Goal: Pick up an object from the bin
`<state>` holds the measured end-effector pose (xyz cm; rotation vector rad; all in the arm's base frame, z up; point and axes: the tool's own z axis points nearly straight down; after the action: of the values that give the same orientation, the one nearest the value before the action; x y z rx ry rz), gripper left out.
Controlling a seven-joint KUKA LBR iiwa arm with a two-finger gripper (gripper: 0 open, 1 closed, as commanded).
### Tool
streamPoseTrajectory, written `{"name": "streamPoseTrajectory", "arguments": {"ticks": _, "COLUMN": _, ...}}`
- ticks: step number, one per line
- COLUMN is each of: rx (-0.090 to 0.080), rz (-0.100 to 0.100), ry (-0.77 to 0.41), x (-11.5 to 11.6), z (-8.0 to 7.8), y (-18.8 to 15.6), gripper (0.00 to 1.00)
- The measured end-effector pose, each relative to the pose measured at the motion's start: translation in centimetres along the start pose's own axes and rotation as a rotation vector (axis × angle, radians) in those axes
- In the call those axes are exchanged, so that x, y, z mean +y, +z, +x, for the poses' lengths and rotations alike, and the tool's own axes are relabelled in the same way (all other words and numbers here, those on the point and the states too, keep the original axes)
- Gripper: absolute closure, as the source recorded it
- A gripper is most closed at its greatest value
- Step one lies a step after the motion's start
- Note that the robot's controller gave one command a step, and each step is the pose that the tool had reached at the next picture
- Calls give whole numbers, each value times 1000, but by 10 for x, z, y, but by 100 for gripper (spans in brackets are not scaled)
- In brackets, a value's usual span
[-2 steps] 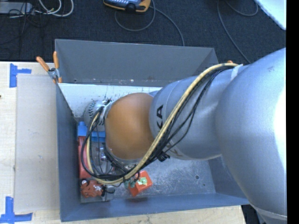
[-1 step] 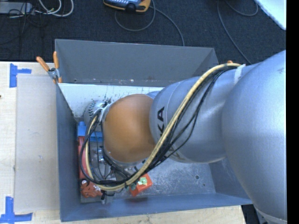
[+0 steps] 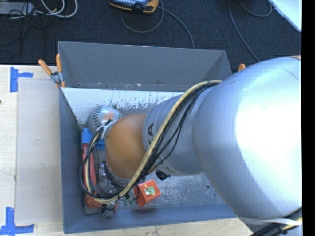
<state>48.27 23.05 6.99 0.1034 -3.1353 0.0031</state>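
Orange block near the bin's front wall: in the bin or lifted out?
In the bin. The orange block lies low on the floor of the bin, close to the front wall, just beside the arm's wrist.

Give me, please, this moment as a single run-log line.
gripper: low in bin, view's lower-left corner | nearest: orange-red block, blue piece | grasp: unconfirmed
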Motion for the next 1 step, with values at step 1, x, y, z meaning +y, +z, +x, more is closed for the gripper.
{"name": "streamPoseTrajectory", "arguments": {"ticks": 1, "rx": -2, "rz": -3, "ry": -62, "x": -2, "z": 5, "y": 0, "gripper": 100}}
